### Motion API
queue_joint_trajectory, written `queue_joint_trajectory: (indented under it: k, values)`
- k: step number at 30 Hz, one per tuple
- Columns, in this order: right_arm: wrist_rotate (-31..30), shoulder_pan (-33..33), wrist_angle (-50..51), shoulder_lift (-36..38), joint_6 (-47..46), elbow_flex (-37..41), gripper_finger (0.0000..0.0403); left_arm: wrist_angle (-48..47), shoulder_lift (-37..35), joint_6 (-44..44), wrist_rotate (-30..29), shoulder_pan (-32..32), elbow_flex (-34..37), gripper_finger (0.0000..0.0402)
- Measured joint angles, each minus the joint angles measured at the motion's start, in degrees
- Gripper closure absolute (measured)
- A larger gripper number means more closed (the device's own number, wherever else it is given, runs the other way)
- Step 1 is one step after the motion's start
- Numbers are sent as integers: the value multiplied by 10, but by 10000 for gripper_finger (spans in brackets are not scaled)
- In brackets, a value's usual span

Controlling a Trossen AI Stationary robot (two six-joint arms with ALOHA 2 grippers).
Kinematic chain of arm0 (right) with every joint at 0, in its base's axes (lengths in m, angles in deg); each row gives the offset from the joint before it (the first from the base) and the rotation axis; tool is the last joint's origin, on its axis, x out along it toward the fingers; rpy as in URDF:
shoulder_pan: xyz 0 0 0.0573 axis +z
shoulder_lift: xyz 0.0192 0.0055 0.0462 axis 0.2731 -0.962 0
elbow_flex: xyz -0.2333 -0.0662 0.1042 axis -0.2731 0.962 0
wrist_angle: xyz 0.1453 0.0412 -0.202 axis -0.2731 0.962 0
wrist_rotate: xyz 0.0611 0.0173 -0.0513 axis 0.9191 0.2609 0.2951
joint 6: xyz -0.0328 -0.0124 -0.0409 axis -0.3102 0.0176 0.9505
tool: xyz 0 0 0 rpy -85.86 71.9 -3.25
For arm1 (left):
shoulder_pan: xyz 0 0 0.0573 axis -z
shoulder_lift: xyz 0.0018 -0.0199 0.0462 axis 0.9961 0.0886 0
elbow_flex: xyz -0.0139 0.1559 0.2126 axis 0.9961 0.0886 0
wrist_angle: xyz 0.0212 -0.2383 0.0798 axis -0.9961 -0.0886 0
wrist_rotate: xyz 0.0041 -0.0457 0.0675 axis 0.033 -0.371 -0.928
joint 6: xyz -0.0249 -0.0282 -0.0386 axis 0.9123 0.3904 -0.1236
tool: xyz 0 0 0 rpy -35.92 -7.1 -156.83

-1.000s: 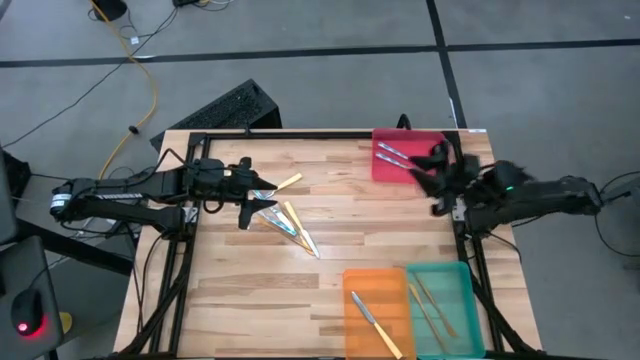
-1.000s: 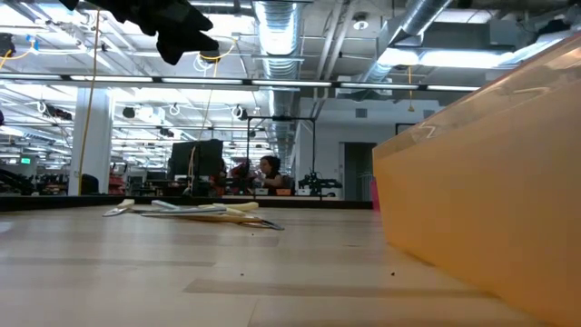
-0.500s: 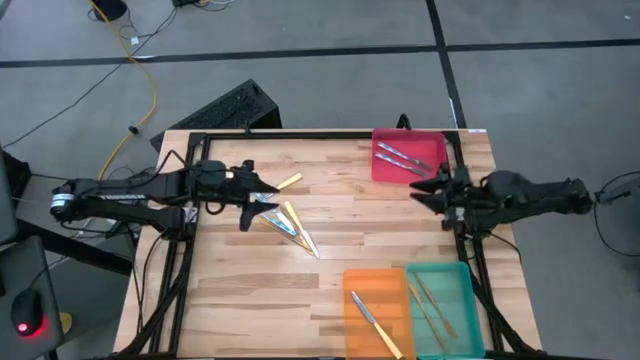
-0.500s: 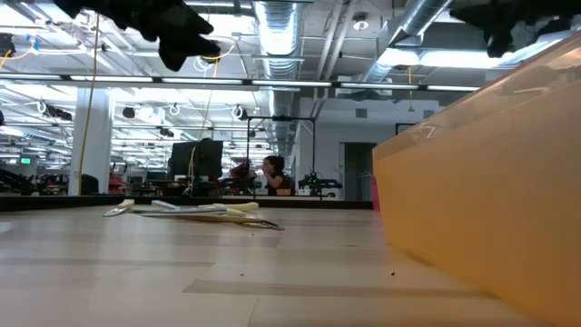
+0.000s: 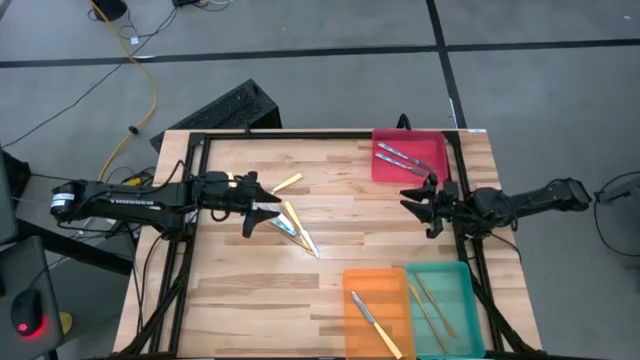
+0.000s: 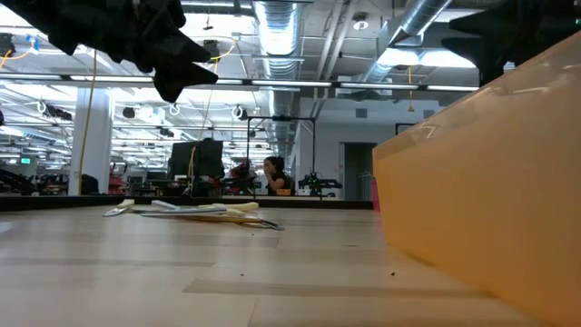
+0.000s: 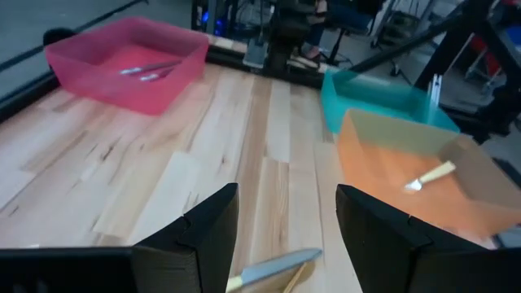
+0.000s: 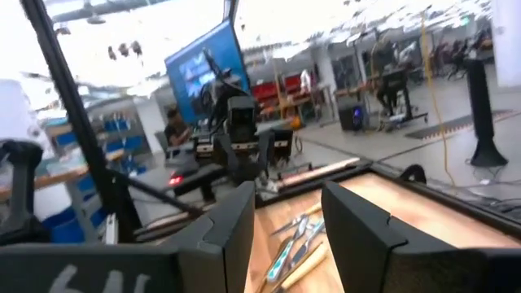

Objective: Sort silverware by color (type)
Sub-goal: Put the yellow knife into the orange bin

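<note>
Silverware pile [image 5: 288,222] lies just beside the spread, empty left gripper [image 5: 258,208].

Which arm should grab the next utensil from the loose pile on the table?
Left. Its open left gripper hovers right at the pile of loose silverware, while the open right gripper sits empty across the table below the red rectangular tray.

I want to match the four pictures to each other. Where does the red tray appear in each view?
High view: the red tray sits at the table's far right corner, two utensils inside.
Low view: only a pink sliver shows behind the orange tray.
Left wrist view: upper left.
Right wrist view: not in it.
Shared landmark: the loose pile of silverware, also seen at and.
</note>
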Motion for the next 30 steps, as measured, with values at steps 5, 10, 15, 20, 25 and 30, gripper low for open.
queue_joint_trajectory:
  k: [5,10,15,20,25,30]
  values:
    - [0,0,-87,0,-1,58,235,7,0,13,6,1,1,212]
    - [-2,0,-84,0,-7,60,235,11,0,10,-1,9,1,212]
    - [-2,0,-84,0,-7,60,235,16,0,8,-5,18,1,212]
    - [-2,0,-84,0,-8,60,235,30,1,4,-12,27,1,212]
    - [-2,0,-84,0,-8,61,235,45,1,-9,-37,33,1,212]
    - [-2,0,-84,0,-8,61,235,47,1,-10,-39,33,1,212]
